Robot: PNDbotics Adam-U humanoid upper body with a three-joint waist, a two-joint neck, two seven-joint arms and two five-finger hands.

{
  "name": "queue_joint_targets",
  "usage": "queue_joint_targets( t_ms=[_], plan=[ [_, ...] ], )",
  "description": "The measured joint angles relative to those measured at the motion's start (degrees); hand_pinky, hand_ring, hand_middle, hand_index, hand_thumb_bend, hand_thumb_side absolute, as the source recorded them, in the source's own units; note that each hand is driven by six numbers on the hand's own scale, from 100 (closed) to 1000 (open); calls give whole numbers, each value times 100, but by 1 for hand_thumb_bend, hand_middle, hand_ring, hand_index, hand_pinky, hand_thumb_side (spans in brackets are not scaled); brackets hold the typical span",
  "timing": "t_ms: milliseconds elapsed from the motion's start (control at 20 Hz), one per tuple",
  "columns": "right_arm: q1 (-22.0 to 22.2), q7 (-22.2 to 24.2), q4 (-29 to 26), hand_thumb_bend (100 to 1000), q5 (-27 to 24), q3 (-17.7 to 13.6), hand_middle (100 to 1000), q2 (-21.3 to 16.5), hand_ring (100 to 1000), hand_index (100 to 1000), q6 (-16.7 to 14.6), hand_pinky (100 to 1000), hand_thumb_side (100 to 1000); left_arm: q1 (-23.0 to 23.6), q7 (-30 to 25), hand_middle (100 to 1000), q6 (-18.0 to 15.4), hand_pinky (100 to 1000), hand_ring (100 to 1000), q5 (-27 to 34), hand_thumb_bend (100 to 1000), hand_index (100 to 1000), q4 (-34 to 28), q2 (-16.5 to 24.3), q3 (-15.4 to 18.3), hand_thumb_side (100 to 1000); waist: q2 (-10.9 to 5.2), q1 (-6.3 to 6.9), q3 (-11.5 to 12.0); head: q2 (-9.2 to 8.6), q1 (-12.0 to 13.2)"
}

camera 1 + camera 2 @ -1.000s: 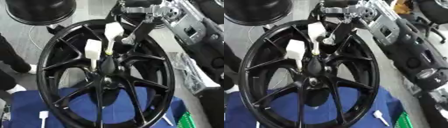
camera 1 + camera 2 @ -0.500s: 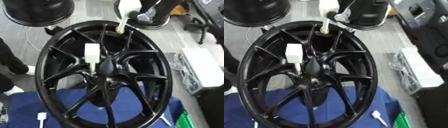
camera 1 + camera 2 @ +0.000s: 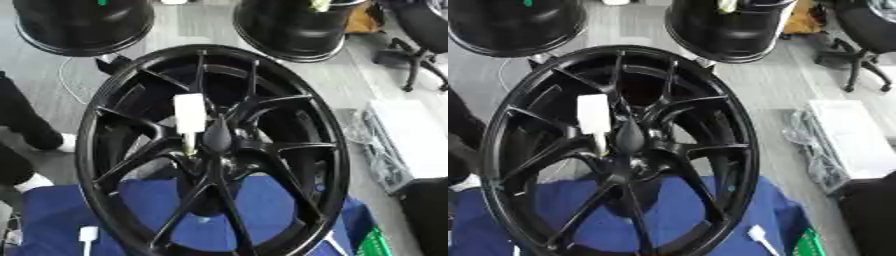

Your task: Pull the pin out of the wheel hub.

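Hands out of both views, so finger state can't be told. White-handled pin (image 3: 190, 118) stands in the black wheel hub (image 3: 325, 150), just beside the centre cone. Pale sliver at the top edge (image 3: 319, 4) is cut off, possibly another pin. Hub rests on blue cloth (image 3: 262, 210); small white piece (image 3: 87, 234) lies on it.

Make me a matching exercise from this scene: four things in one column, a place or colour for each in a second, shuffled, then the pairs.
Things:
1. wheel
2. white-handled pin
3. blue cloth
4. office chair

Places or colours:
A. upper right corner, on the floor
B. black, spoked, fills the middle
C. stuck in at the hub
D. spread under the near rim

Pairs: 1-B, 2-C, 3-D, 4-A
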Motion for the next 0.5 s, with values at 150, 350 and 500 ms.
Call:
queue_joint_targets(
  t_ms=[150, 350, 500],
  plan=[
    [457, -282, 30, 117, -265, -410, 257, -451, 551, 341, 115, 763, 100, 31, 38, 630, -5, 559, 681, -15, 286, 683, 0, 8, 43, 652, 2, 36, -88, -22, 118],
    [1098, -629, 33, 100, -659, -717, 291, -1041, 571, 382, 157, 775, 100, 42, 91, 629, -19, 560, 681, -17, 288, 683, -2, 28, 99, 650, 16, 100, -154, -42, 259],
    [1580, -784, 32, 100, -937, -912, 292, -1207, 571, 384, 163, 774, 100, 41, 143, 629, -31, 560, 681, -18, 289, 683, -13, 30, 152, 648, 45, 157, -236, -42, 418]
  ],
)
